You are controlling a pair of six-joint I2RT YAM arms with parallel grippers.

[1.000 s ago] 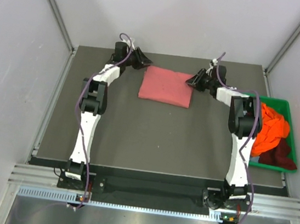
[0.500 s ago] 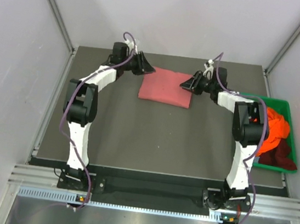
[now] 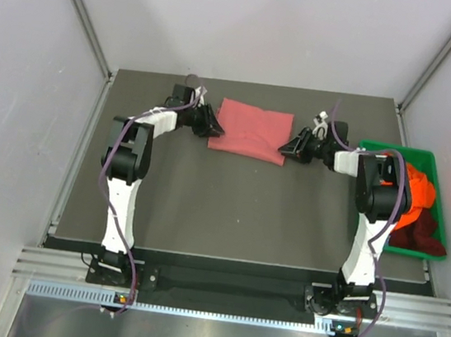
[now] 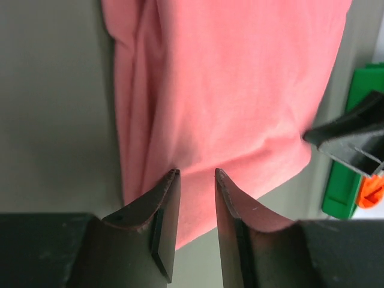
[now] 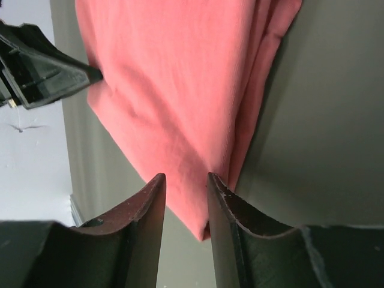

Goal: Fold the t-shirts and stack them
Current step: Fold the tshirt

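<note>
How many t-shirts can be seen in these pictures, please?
3. A folded salmon-pink t-shirt lies on the table. An orange t-shirt and a dark maroon t-shirt are bunched in the green bin at the right. Others may be hidden beneath them.

R gripper (image 3: 283,150) betw. shirt (image 3: 251,129) & bin (image 3: 424,154)

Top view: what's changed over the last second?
Both arms drew back toward their bases: the left end effector slid from the far left corner of the salmon-pink t-shirt to its near left corner, the right end effector likewise down the right edge. Neither visibly grips it; jaws stand slightly apart. The shirt and the green bin stayed put.
</note>
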